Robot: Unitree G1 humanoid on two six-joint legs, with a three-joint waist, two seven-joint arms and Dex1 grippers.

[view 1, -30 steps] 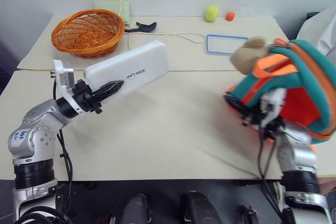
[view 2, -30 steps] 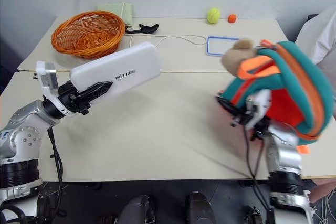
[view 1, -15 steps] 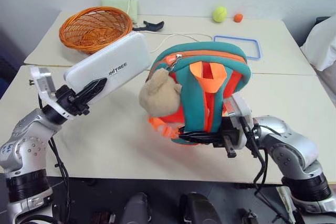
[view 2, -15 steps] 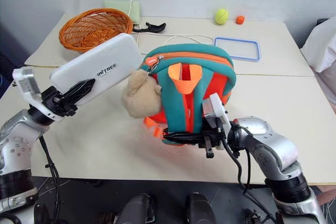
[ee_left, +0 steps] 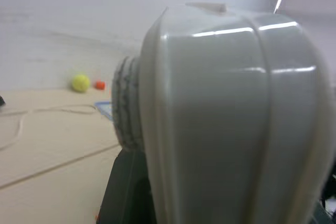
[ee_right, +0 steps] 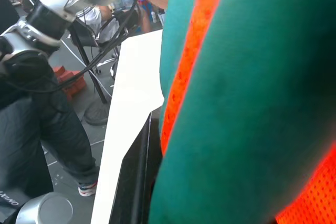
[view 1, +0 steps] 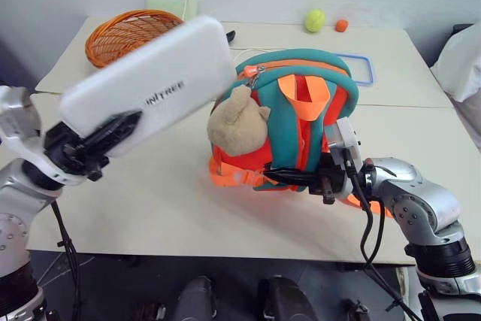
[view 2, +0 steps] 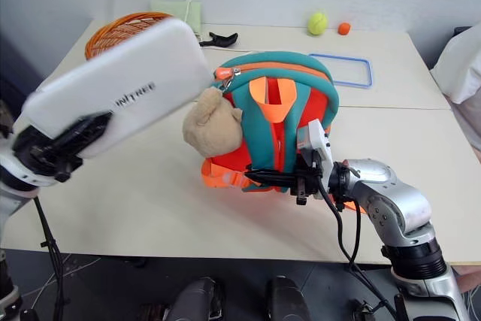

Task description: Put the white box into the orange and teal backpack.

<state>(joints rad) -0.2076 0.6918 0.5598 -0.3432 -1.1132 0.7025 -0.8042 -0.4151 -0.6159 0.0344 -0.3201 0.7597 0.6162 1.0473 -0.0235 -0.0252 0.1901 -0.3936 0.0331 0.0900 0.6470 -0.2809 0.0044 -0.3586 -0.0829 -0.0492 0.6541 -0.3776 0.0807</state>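
the left gripper (view 1: 113,127) pinches the white box (view 1: 150,84) by one end, its long axis aimed toward the backpack (view 1: 297,122) just beside its far end. the right gripper (view 1: 289,178), pressed together on the backpack's lower edge, props it upright, so the left arm must feed the box in.

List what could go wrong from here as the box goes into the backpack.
1. The left pincer grips the box at one end only, so the long free end might sag or slip out.
2. The backpack's zipper looks shut along the top; the box may have no opening to enter.
3. The right pincer holds the backpack low by a strap, so a push from the box could tip it, and the plush toy hangs in the way.
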